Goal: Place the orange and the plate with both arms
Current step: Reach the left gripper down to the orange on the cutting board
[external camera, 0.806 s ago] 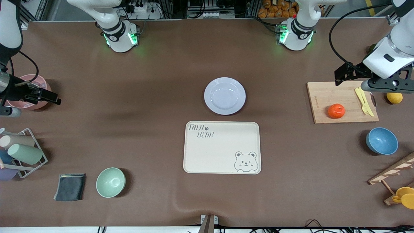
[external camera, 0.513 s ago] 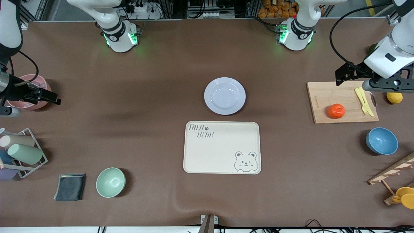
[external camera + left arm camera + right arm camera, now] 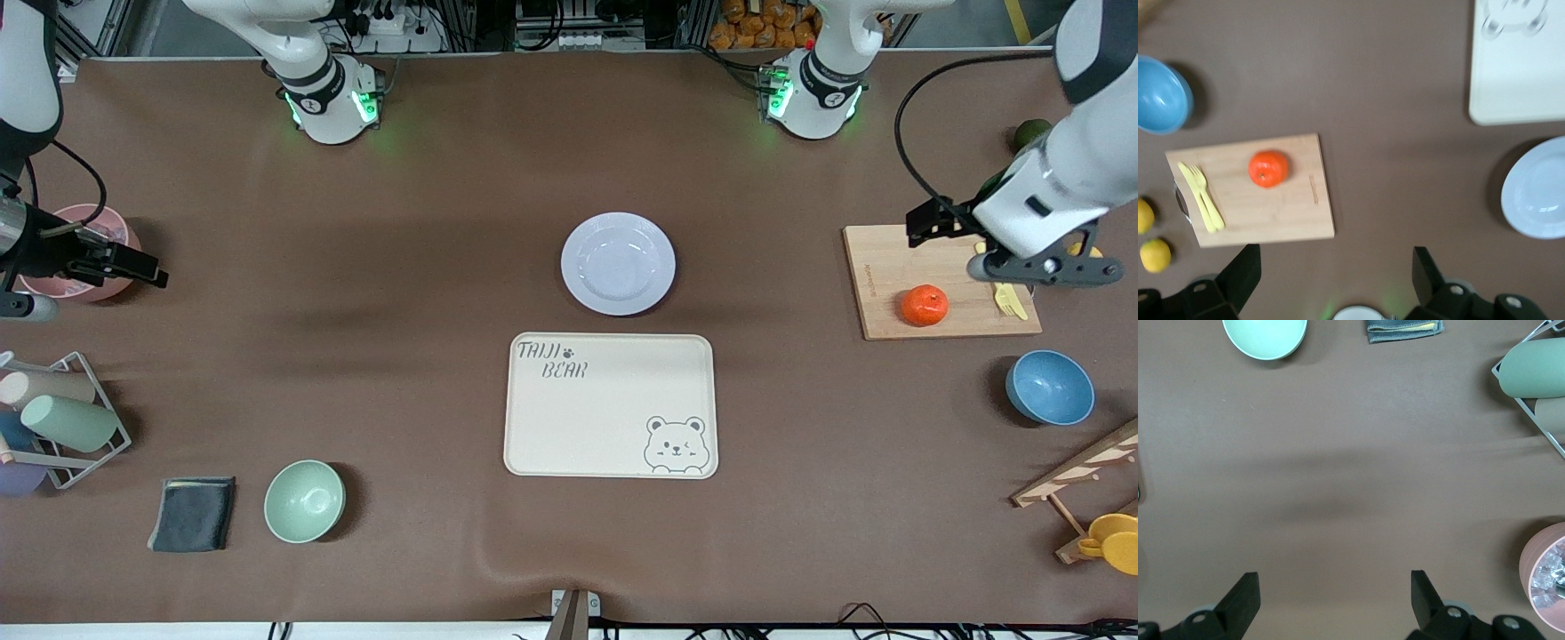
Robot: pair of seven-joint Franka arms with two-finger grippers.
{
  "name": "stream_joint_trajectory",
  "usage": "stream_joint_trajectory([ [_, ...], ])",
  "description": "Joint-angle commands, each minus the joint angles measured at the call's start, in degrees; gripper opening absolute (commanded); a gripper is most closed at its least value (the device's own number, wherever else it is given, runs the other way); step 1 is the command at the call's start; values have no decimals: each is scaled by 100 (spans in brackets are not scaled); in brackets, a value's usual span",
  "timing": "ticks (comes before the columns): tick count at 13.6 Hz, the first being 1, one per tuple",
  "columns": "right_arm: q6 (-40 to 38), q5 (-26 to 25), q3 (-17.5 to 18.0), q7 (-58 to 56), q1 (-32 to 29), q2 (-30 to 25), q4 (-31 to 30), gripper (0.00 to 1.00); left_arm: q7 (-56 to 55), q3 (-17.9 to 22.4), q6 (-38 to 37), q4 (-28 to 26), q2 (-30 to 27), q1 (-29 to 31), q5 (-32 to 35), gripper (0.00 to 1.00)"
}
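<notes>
Two arms work this table, and neither holds anything. The left gripper [image 3: 925,222] hangs in the air over the wooden cutting board [image 3: 889,267] at the left arm's end of the table, its two fingers [image 3: 1241,273] spread wide apart with nothing between them. The orange [image 3: 924,305] sits on that board, near the board's edge closest to the front camera, apart from the gripper and untouched. A yellow plastic fork and knife [image 3: 1007,298] lie together on the same board, toward its end nearest the table's edge; in the left wrist view they lie just beside each other, well apart from the orange [image 3: 1269,168].

The plate [image 3: 618,263] rests flat on the brown table cover at mid-table, between the two arm bases and the cream bear-print tray [image 3: 610,405], which lies just nearer to the front camera. Plate and tray are close but not touching.

The right gripper [image 3: 147,269] waits at the right arm's end of the table, beside a pink bowl [image 3: 84,222], its fingers [image 3: 1243,595] likewise wide apart and empty.

A blue bowl [image 3: 1050,387] stands nearer to the front camera than the cutting board. A pale green bowl [image 3: 304,500] and a folded grey cloth [image 3: 192,513] lie near the table's front edge toward the right arm's end.
</notes>
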Motion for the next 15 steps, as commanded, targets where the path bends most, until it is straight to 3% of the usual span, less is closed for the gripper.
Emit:
stream_joint_trajectory([
  [1,-49,2,-42,-97,-14,165,20,100,36,17,-210,107,462,231,-7,100],
  [4,20,2,-51,-396,-111,358,28,100,228,17,279,-129,771,574,11,100],
  [7,197,256,-60,-643,-208,447,2,100,633,17,1439,-1086,693,873,11,100],
  [10,205,441,-60,-599,-173,491,11,100,809,26,2195,-1508,719,970,229,100],
  [15,223,696,-51,-485,-129,728,-33,100,1247,17,3689,-2730,587,1330,670,100],
])
